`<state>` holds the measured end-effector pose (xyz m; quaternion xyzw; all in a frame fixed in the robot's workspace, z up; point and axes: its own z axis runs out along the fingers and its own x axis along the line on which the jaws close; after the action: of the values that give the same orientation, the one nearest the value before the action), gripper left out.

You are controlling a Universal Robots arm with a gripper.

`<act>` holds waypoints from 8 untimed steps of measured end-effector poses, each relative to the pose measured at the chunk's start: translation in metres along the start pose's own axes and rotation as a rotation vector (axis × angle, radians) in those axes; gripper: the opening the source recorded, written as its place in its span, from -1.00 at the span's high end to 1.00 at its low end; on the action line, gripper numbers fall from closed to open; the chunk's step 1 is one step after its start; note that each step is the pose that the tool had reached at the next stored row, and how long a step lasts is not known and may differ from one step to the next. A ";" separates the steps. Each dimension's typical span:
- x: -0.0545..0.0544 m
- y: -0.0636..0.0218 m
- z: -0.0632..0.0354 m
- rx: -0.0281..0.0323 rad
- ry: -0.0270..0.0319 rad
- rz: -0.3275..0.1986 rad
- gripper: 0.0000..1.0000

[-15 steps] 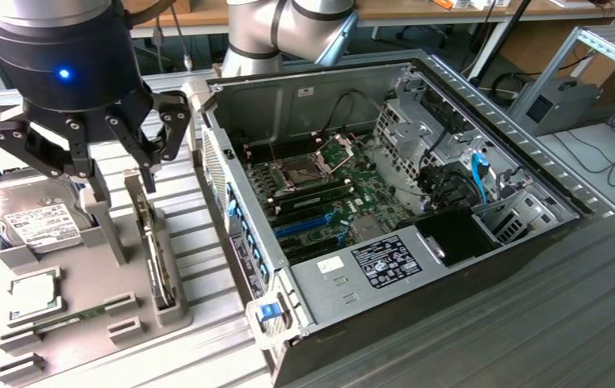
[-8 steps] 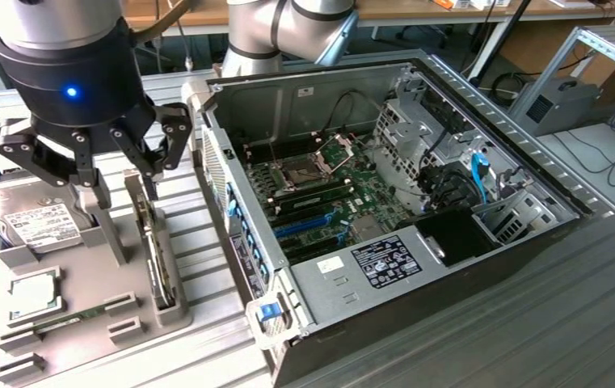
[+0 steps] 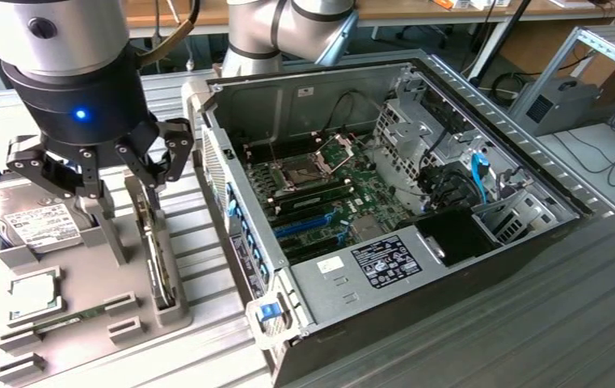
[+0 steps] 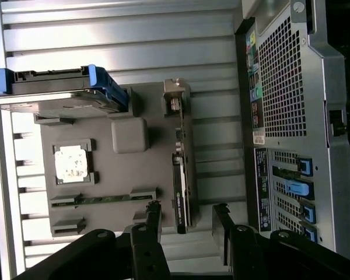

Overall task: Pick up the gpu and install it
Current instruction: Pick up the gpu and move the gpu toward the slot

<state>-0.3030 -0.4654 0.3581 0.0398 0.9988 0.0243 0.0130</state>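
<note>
Exterior view: the gpu (image 3: pixel 161 257) stands on edge in a grey holder (image 3: pixel 113 241). A hard drive (image 3: pixel 29 220) lies beside it, and an open computer case (image 3: pixel 393 202) sits to the exterior view's right. The gripper (image 3: pixel 113 184) hangs vertically over the holder, jaws parted and empty.
Wrist view: the fingers (image 4: pixel 153 219) flank one end of the gpu without touching it.

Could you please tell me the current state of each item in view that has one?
end effector: open, over the gpu, holding nothing.
gpu: upright on edge in the grey holder, not installed.
computer case: lying on its side, open.
hard drive: seated in the holder.
CPU: flat in its recess.
</note>
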 end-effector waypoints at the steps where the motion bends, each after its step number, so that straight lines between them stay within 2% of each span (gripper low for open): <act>1: 0.000 0.0000 0.0009 -0.0003 0.0000 0.000 0.04; 8: 0.000 -0.0002 0.0062 -0.0025 0.0001 0.001 0.04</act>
<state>-0.3030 -0.4652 0.3519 0.0402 0.9988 0.0255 0.0130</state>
